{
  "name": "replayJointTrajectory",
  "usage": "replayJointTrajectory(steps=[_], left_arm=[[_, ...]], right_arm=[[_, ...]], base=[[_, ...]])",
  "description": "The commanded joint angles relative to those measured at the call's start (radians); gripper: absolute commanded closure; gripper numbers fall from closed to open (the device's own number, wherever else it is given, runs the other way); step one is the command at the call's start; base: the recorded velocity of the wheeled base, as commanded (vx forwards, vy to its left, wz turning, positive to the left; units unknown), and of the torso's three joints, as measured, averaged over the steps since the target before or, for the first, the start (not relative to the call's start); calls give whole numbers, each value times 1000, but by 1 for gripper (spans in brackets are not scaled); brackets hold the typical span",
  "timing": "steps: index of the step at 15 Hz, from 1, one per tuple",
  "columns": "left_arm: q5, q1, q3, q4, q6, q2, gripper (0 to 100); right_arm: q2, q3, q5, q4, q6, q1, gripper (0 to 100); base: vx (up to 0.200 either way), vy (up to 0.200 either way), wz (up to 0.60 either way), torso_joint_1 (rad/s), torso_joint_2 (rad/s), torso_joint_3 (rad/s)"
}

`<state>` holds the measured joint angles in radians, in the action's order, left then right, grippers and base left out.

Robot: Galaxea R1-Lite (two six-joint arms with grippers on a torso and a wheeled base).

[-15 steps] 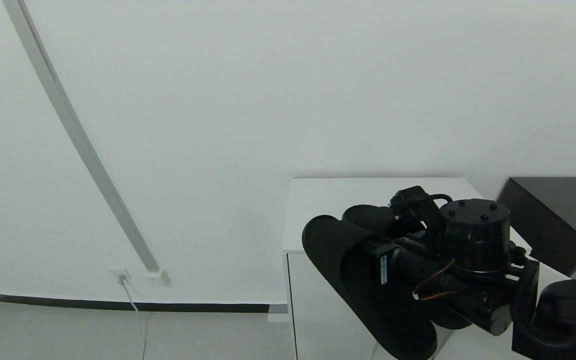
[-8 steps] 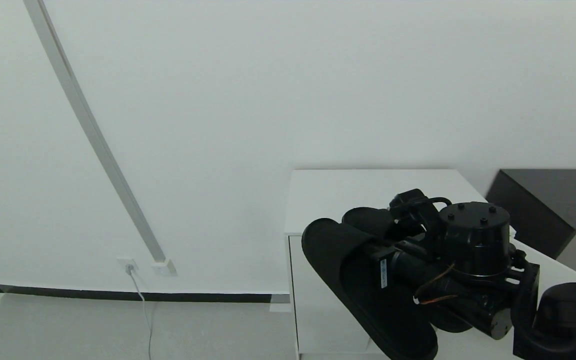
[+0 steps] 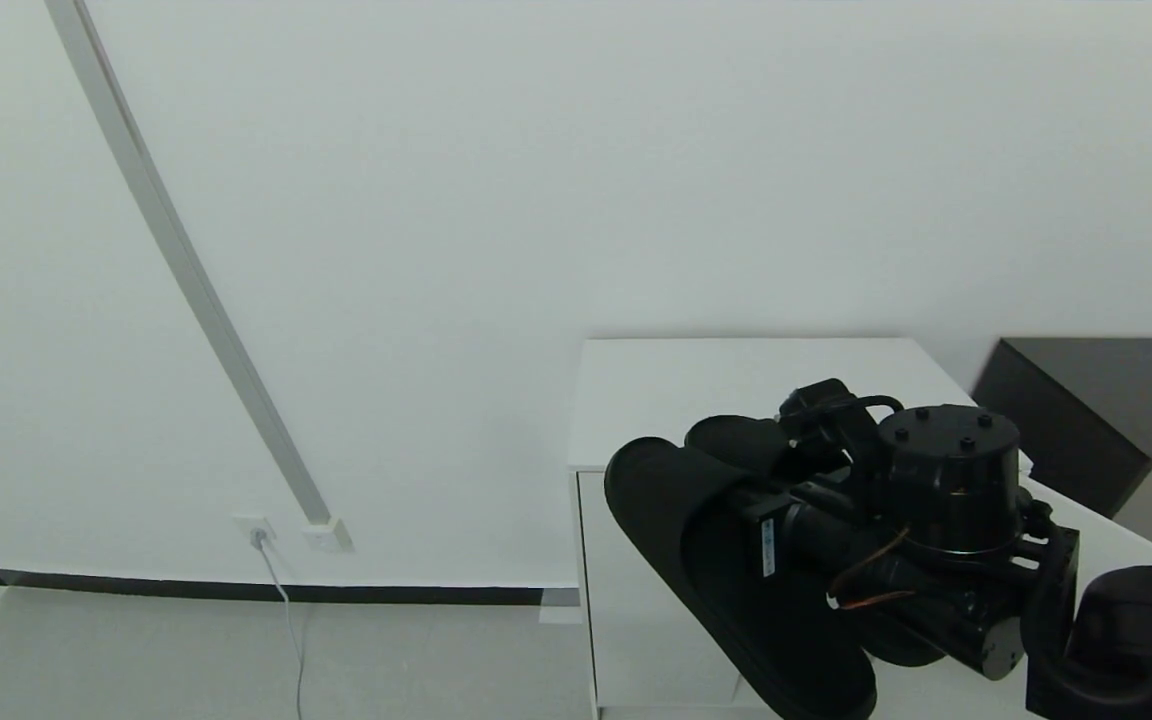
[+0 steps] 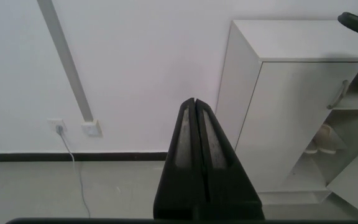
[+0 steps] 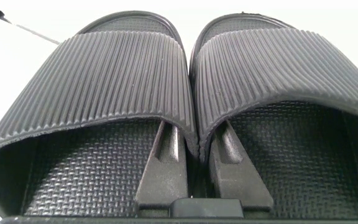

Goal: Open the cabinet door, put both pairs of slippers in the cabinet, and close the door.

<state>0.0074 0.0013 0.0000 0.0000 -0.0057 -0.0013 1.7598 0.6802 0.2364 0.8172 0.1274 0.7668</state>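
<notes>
Firstly, head view. Right claw point(image 3: 751, 505) clamped on a pair of black slippers point(image 3: 766, 620), held side by side and tilted. Below and beyond the claw, white cabinet point(image 3: 736, 380), flat top facing up. Off to the claw's right, dark grey block point(image 3: 1106, 400). Well apart on the claw's left, wall socket point(image 3: 254, 528) with cable point(image 3: 288, 620) hanging down, pale conduit strip point(image 3: 176, 270) slanting up the wall.

Next, left wrist view. Left claw point(image 4: 195, 106) closed, fingers point(image 4: 182, 143) pressed flat together, gripping nothing. Ahead of it, well apart, the cabinet, front open past a door handle point(image 4: 339, 93); shelves showing, pale pair of slippers point(image 4: 325, 140) on a lower shelf inside.

Lastly, right wrist view. Right claw's fingers point(image 5: 163, 168) slid under the ribbed straps, one per black slipper, pinching the two inner strap walls between them.
</notes>
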Motion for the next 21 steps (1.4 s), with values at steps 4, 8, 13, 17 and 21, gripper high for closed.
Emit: replayJointTrajectory(steps=[4,8,13,17,21], left_arm=[[0,0,0,0,-2,1,100],[2,0,0,0,-2,1,100],[2,0,0,0,-3,1,100],[2,0,0,0,-3,1,100],[2,0,0,0,-3,1,100]], right_arm=[[12,-1,0,0,0,0,100],[12,-2,0,0,0,0,100],[10,-4,0,0,0,0,100],[10,-8,0,0,0,0,100],[10,-14,1,22,-2,2,100]], base=[[0,-100,0,0,2,0],[0,-200,0,2,4,4],[0,-200,0,0,4,2],[0,-200,0,0,2,4],[0,-200,0,1,0,4]])
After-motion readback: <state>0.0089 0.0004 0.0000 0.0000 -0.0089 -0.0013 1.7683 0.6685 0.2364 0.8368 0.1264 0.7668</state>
